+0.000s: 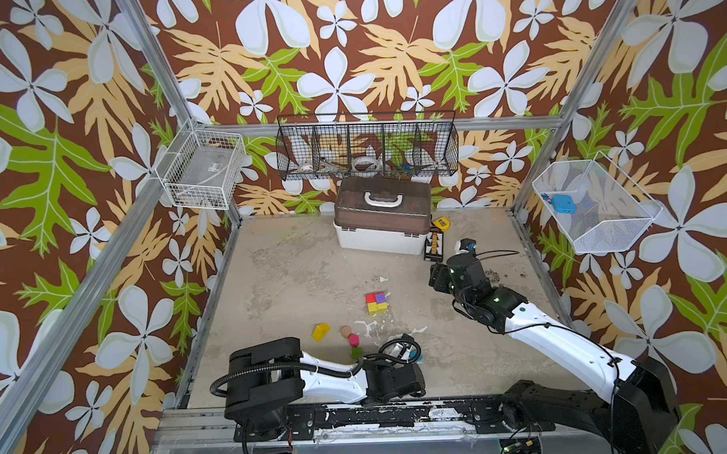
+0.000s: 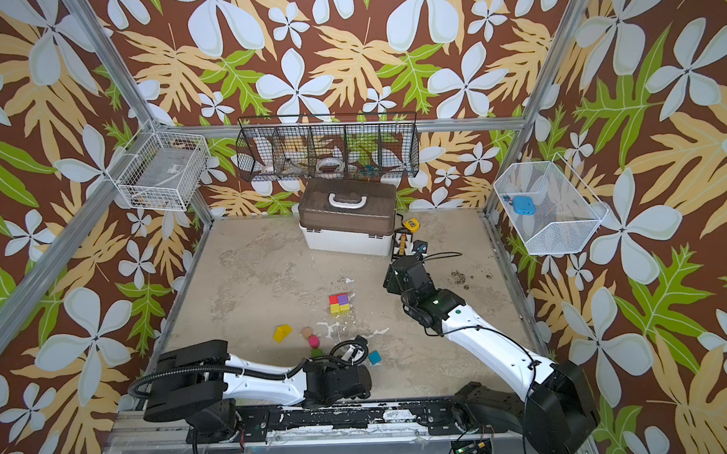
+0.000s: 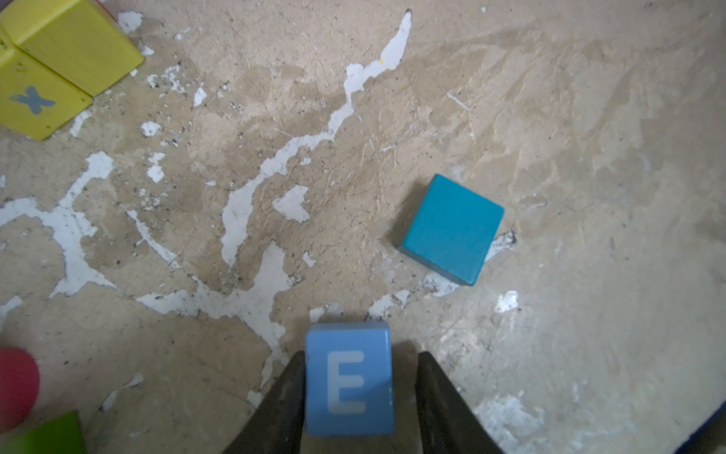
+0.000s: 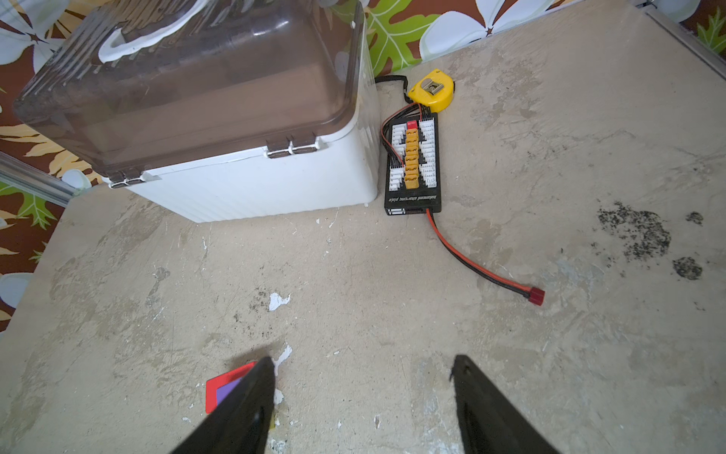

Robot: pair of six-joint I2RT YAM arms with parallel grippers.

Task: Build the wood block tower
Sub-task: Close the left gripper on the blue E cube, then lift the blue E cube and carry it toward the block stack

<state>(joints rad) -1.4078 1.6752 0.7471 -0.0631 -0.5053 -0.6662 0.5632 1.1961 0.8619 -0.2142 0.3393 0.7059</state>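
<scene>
My left gripper (image 3: 361, 355) straddles the blue E cube (image 3: 349, 379), one pad seemingly shy of contact; I'd centre, pinch squarely, lift straight.

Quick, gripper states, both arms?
Left gripper: open, straddling the blue E block, gap on one side.
Right gripper: open, empty.

Blue "E" cube (image 3: 349, 379) between the left gripper's (image 3: 361, 355) dark fingers (image 3: 283, 405), touched by one, just clear of the other. Near the "E" cube, a teal cube (image 3: 451, 230) flat on the worn tabletop (image 3: 589, 137). Well apart from it, two yellow blocks (image 3: 59, 59), touching. Closer by, a blurred pink-red round block (image 3: 15, 385) and a green block (image 3: 47, 434).
</scene>
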